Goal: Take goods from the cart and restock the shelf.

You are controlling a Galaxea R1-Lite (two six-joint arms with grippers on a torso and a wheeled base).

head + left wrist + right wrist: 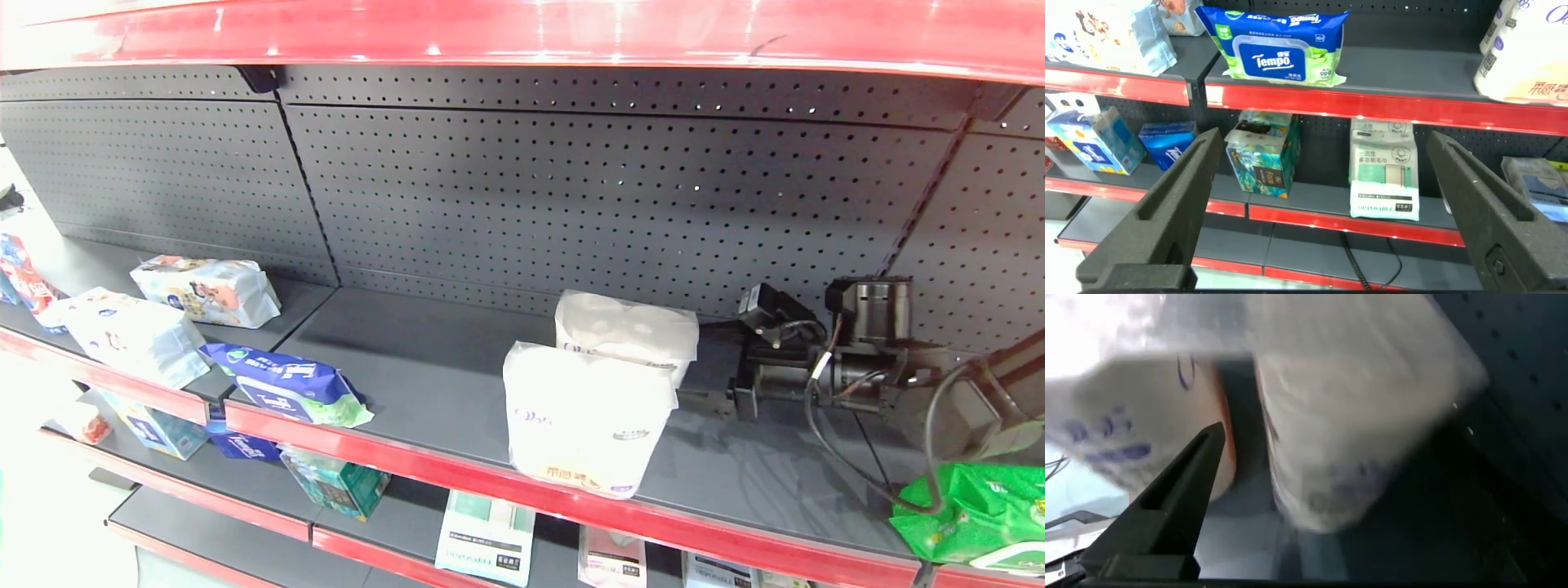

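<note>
Two white tissue packs stand mid-shelf: a front pack [584, 416] at the red edge and a rear pack [624, 327] behind it. My right gripper [694, 362] is open at the rear pack's right end, which lies between its fingers. In the right wrist view one finger [1167, 514] sits in the gap between the front pack [1118, 416] and the rear pack [1355, 416], a little apart from the rear one. My left gripper [1323, 139] is open with nothing between its fingers, facing the lower shelves.
A green pack [980, 510] lies at the shelf's right end under the right arm's cable. A blue wipes pack [286, 384] [1278, 45] and other packs [131, 335] lie to the left. Boxes [1261, 155] and a white pack [1384, 167] stand on the lower shelf.
</note>
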